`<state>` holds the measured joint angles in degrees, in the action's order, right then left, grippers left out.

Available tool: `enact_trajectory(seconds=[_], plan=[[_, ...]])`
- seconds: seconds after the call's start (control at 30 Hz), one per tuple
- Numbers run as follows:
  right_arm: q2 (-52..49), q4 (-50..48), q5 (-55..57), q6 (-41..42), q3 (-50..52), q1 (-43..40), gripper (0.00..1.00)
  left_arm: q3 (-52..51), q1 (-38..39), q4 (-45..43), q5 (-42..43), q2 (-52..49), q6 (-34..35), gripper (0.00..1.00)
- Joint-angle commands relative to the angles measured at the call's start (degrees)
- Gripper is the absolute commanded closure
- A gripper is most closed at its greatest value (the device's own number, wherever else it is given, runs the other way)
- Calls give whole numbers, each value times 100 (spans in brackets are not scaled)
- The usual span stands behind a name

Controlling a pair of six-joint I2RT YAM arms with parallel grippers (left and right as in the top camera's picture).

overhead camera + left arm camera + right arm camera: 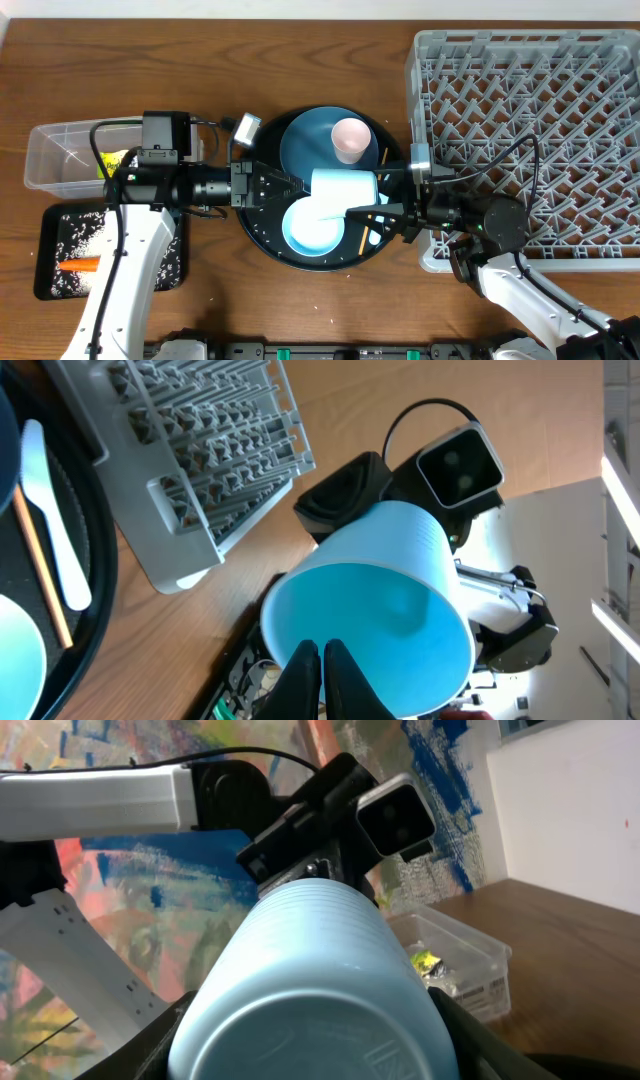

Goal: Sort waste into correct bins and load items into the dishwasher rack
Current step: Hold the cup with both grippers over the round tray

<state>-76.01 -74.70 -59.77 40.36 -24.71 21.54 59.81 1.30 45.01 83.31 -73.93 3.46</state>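
Observation:
A light-blue cup [345, 190] is held on its side above the round black tray [262, 238], in my right gripper. My left gripper [292, 185] is shut just short of its rim, as the left wrist view shows [322, 660], with the cup's open mouth [400, 570] facing it. My right gripper [385, 205] closes round the cup's base [300, 960], a finger on each side [315, 1035]. The pale-pink cup [350, 140] stands on the dark-blue plate [310, 145]. A pale bowl [310, 228], a pale-blue utensil [50, 530] and a chopstick [45, 580] lie on the tray.
The grey dishwasher rack [540, 110] stands at the right. The clear tub [55, 155] at the left holds the yellow-green wrapper [115, 160]. The shallow black tray [50, 235] below it holds rice grains and the orange carrot [80, 265].

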Motion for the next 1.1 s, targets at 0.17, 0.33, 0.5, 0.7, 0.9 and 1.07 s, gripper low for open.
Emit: enact_trajectory(seconds=[0.17,0.33,0.5,0.7,0.9,1.07], plan=[[2,496,42,-190,-133,-111,79,31,17,-184,678,20,-39,94],[2,485,44,-190,-133,-111,79,31,17,-184,678,20,-20,94],[2,461,48,-188,-133,-109,79,31,33,-181,664,20,-24,94],[2,238,151,-107,-133,-72,79,31,367,-179,291,20,-20,94],[2,85,149,72,-133,-46,80,31,533,-181,267,20,-17,94],[2,363,101,70,-133,-46,82,33,531,-415,678,20,157,94]])
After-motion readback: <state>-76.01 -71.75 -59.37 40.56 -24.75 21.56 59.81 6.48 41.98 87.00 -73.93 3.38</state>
